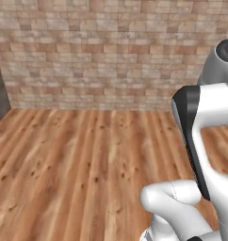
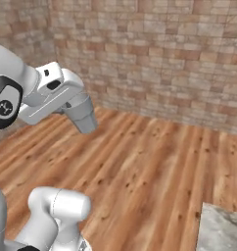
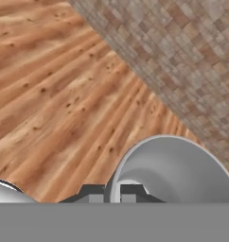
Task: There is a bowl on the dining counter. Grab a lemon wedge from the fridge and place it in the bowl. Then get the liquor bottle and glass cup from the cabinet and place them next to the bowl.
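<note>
Tool (image 3: 109, 196) closed on an empty, tilted glass cup (image 3: 175, 168) above wooden floor (image 3: 55, 99)

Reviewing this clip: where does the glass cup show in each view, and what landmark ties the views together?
Right base view: glass cup in the upper left, at the end of the arm.
Hand view: the cup sits lower right, close to the camera.
Left base view: brick wall across the top, wood floor below it.
Shared landmark: the line where the brick wall meets the wood floor.
</note>
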Available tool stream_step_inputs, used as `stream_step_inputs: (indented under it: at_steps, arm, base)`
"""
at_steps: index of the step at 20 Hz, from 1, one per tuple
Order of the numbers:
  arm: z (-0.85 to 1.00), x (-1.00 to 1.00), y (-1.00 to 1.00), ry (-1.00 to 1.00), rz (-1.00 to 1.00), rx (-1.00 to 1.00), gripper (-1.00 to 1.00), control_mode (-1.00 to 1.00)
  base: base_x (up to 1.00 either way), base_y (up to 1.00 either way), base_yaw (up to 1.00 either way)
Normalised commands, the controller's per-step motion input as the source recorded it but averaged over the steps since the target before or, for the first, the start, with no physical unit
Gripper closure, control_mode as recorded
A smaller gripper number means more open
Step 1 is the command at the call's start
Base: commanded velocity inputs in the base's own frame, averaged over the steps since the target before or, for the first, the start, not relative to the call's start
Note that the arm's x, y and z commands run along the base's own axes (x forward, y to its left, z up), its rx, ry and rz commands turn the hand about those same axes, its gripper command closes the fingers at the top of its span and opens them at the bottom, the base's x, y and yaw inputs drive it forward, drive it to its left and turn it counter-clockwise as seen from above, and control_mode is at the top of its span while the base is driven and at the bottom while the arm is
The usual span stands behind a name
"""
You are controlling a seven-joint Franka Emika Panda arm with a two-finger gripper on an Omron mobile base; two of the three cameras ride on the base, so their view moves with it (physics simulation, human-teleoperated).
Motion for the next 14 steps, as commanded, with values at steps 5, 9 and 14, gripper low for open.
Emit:
stream_step_inputs:
  at_steps: [5,9,14]
  arm:
    - [0.0,0.0,0.0,0.0,0.0,0.0,1.0,1.0]
    - [0.0,0.0,0.0,0.0,0.0,0.0,1.0,1.0]
    - [0.0,0.0,0.0,0.0,0.0,0.0,1.0,1.0]
  base:
    - [1.0,0.0,-0.29]
    - [1.0,0.0,-0.34]
    - [0.99,0.0,-0.37]
